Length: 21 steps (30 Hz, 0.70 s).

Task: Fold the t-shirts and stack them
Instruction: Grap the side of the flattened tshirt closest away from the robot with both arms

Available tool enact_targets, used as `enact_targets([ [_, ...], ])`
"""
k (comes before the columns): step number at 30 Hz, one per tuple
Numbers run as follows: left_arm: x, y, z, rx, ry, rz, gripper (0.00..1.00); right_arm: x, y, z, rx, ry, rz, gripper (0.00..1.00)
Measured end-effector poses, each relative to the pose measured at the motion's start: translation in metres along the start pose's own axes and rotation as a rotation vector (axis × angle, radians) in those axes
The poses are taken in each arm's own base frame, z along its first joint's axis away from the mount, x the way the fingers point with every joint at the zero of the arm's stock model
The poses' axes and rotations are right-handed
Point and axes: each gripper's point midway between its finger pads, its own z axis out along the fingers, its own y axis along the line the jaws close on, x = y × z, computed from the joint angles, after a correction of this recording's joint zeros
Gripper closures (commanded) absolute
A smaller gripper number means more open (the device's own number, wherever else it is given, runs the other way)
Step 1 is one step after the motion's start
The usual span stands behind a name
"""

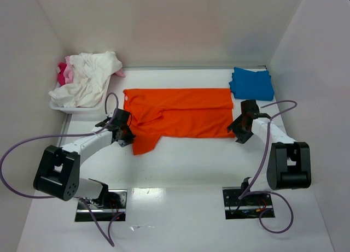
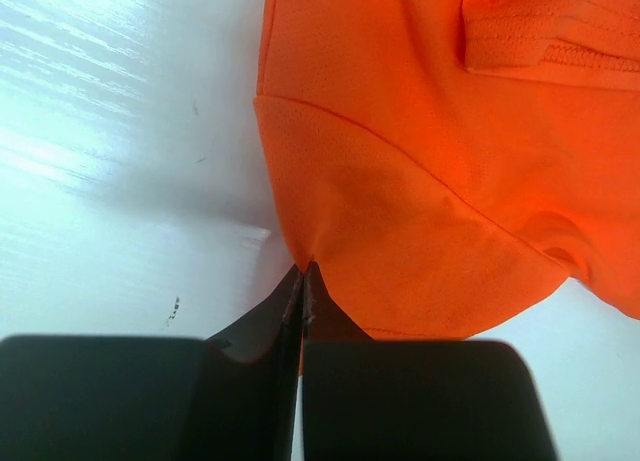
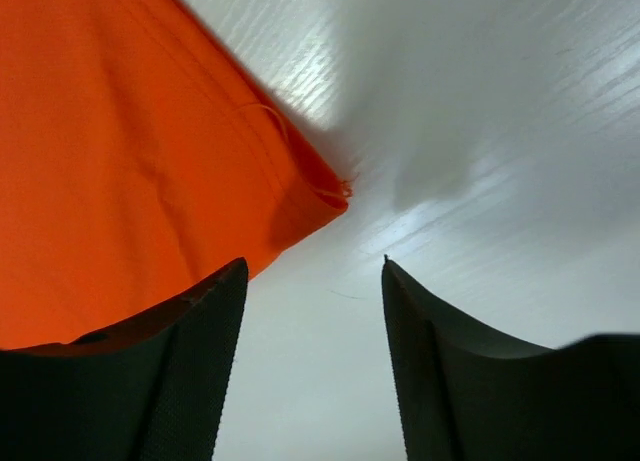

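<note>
An orange t-shirt (image 1: 180,112) lies partly folded across the middle of the table. My left gripper (image 1: 124,133) sits at its left edge by the sleeve. In the left wrist view that gripper (image 2: 305,269) is shut, pinching a point of the orange cloth (image 2: 420,181). My right gripper (image 1: 238,130) is at the shirt's lower right corner. In the right wrist view it (image 3: 314,266) stands open over bare table. The orange corner (image 3: 120,161) lies just ahead of its left finger. A folded blue t-shirt (image 1: 251,83) rests at the back right.
A white bin (image 1: 76,109) at the back left holds a crumpled white t-shirt (image 1: 87,80) and a pink one (image 1: 63,72). White walls enclose the table on the left, back and right. Purple cables loop from both arms.
</note>
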Motion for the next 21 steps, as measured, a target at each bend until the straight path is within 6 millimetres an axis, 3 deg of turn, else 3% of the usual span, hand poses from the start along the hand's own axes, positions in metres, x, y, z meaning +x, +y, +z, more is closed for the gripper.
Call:
enact_targets([
  [5,-0.003,-0.003,-0.008,0.022,-0.015,-0.002,1.0,0.0,-0.006,0.005,0.024,-0.012,0.013,0.58],
  [10,-0.004,-0.003,-0.011,0.027,-0.019,0.013,1.0,-0.002,-0.006,0.012,0.031,-0.025,0.014,0.63],
  [21,0.0,0.002,-0.011,0.01,-0.004,0.022,1.0,-0.004,-0.007,0.023,0.049,-0.029,0.012,0.59],
])
